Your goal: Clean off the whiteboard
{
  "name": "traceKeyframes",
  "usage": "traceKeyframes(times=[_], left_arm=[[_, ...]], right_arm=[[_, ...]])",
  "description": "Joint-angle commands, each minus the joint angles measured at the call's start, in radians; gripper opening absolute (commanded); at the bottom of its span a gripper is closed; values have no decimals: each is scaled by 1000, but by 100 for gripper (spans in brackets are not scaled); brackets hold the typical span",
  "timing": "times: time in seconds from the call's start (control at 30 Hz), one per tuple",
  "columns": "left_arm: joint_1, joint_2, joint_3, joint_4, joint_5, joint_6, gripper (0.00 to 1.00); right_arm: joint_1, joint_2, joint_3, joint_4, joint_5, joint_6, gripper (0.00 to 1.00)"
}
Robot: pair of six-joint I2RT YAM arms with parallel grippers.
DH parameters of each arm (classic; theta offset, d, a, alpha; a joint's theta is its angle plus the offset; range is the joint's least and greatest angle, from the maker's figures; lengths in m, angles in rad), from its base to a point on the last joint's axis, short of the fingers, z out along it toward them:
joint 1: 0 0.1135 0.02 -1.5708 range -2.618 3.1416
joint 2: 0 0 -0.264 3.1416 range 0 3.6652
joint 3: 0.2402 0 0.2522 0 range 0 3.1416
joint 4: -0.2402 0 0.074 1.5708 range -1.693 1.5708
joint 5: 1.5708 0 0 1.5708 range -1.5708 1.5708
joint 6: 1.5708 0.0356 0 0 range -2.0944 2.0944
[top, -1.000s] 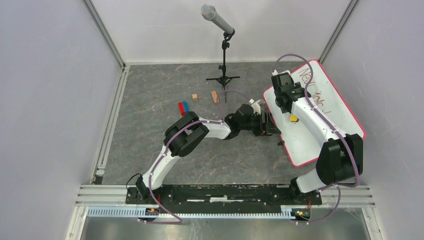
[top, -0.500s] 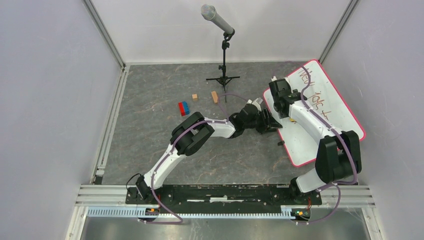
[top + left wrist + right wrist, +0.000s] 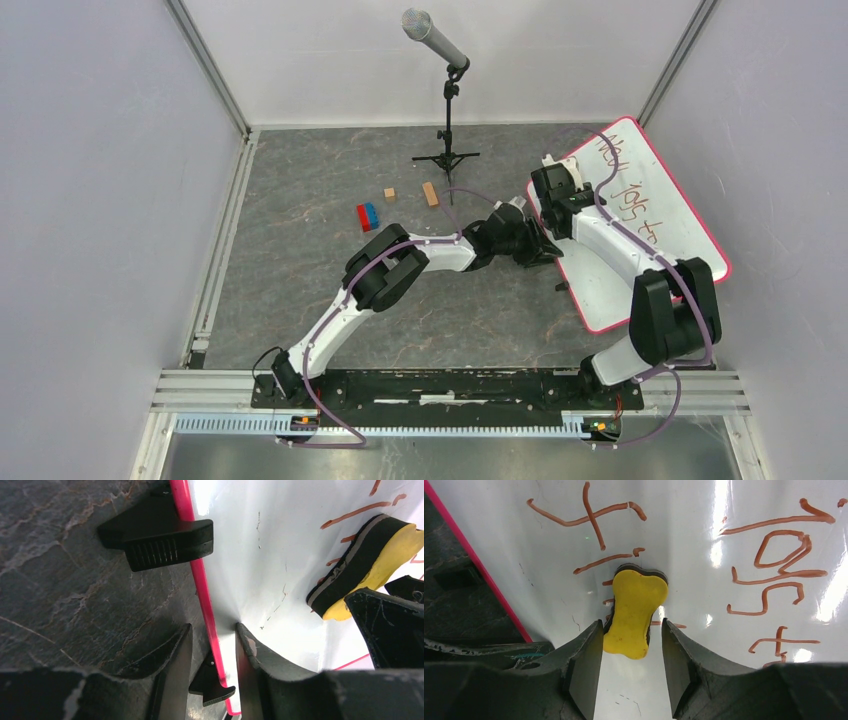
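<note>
Slid edgeward, right tool [image 3: 631,629] open above eraser [image 3: 634,611], left tool [image 3: 212,636] straddling whiteboard [image 3: 260,555]

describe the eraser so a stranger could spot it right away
Find the white, pink-rimmed whiteboard on the table's right side. Near its left edge, amid orange writing, the eraser lies beyond the open right jaws. It is the only yellow thing there: bone-shaped, on a black base.

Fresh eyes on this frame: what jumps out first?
First, the whiteboard on the right of the table, with red-brown handwriting, and the right gripper open above a yellow eraser lying on it. The left gripper straddles its pink rim. A microphone on a stand rises at the back.
</note>
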Motion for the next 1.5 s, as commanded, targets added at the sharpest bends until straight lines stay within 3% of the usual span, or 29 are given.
traceKeyframes(times=[0.0, 0.27, 0.57, 1.0, 1.3, 1.47], left_arm=[[3, 47, 25, -160, -98, -48, 41], [4, 49, 20, -190, -115, -55, 39], [9, 54, 27, -246, -138, -71, 31], [12, 59, 39, -280, -158, -63, 29], [12, 58, 33, -274, -158, -66, 26], [12, 57, 30, -271, -160, -69, 26]], right_arm=[[2, 22, -5, 51, 68, 18, 53], [0, 71, 3, 69, 93, 32, 50], [-14, 55, -17, 103, 134, 23, 34], [-104, -58, -57, 116, 111, -44, 34], [47, 78, -146, 177, 8, -12, 32], [52, 69, -141, 181, 37, -4, 32]])
